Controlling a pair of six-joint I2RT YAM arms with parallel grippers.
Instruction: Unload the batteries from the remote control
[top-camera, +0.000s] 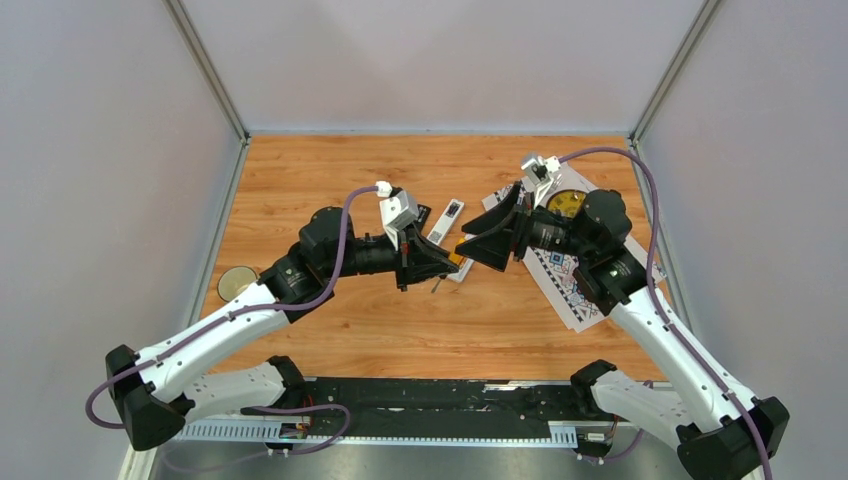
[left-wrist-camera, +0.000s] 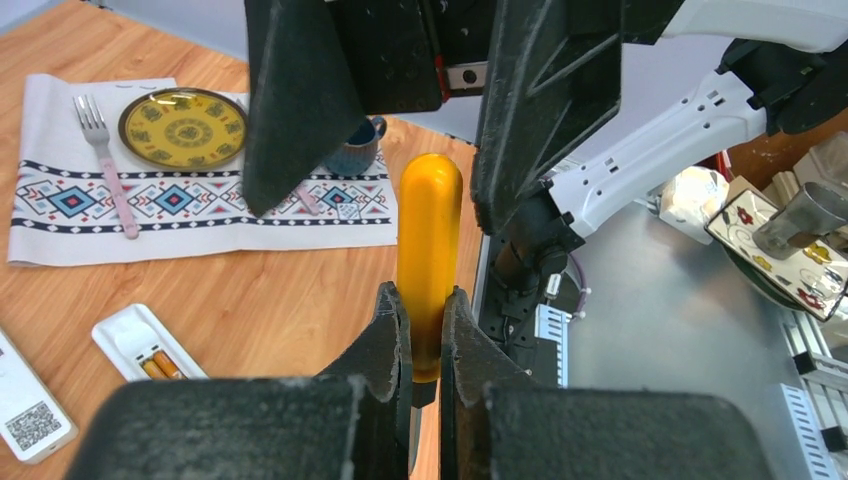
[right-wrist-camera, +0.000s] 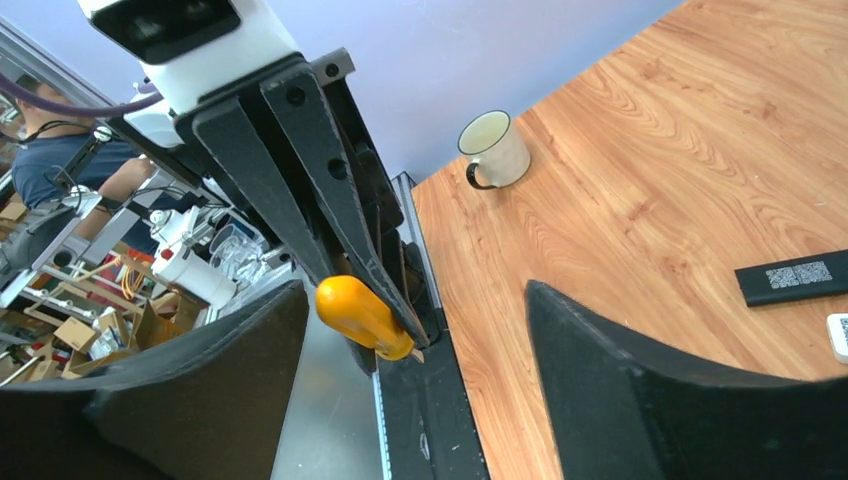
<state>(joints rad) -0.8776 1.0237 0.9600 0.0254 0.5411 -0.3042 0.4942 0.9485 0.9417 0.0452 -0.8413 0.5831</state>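
My left gripper is shut on the lower end of a yellow-handled screwdriver, which stands upright between its fingers. My right gripper is open, and its two fingers stand wide on either side of the handle's top without touching it. The remote control is a small white body lying open on the wood, with two orange batteries in its bay. In the top view both grippers meet at mid-table, left gripper and right gripper, hiding most of that remote.
A white remote with a QR label and a black remote lie nearby. A patterned placemat carries a yellow plate, a pink fork and a blue cup. A cream mug stands at the left edge.
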